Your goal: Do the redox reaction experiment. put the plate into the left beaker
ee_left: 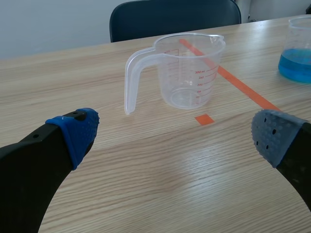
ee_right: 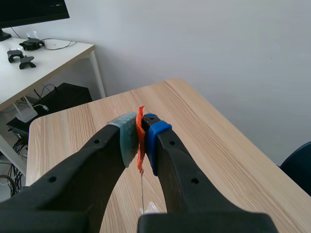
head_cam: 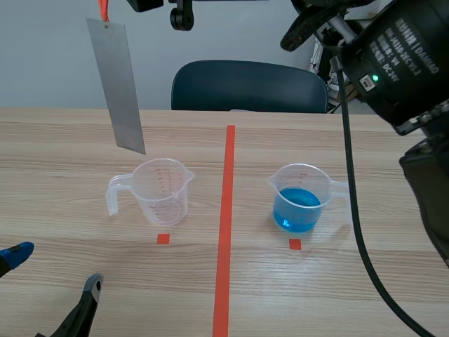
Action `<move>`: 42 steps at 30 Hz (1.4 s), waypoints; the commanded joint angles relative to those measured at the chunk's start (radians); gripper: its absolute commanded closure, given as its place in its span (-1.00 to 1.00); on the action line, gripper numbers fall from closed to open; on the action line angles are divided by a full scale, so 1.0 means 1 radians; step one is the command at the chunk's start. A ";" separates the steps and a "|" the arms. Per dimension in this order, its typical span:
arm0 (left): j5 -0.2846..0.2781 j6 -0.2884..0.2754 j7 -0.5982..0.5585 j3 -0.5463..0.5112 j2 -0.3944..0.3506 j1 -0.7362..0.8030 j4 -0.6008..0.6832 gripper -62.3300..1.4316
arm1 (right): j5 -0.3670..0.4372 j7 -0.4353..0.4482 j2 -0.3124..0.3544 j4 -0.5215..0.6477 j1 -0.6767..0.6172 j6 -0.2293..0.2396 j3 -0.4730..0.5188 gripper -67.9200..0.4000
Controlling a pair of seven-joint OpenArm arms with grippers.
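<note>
A grey metal plate [head_cam: 119,88] hangs tilted from an orange string [head_cam: 104,8] at the upper left. Its lower edge is just above and left of the rim of the empty clear left beaker [head_cam: 163,191]. My right gripper [ee_right: 141,138] is shut on the orange string [ee_right: 140,131], and the plate shows below it as a thin edge-on line [ee_right: 141,191]. My left gripper [head_cam: 55,270] stands open, low at the near left. In the left wrist view the beaker [ee_left: 189,70] stands ahead of the open left gripper [ee_left: 174,136], handle toward it.
A second beaker [head_cam: 302,198] holding blue liquid stands right of the orange centre line [head_cam: 226,232]. The right arm's bulk [head_cam: 400,56] and its cable [head_cam: 358,210] fill the right side. A dark chair [head_cam: 249,86] sits behind the table's far edge.
</note>
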 commanded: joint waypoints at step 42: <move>-0.006 0.027 -0.013 -0.002 -0.010 -0.003 0.018 -1.00 | -0.045 0.119 0.019 -0.047 0.014 -0.007 0.006 0.98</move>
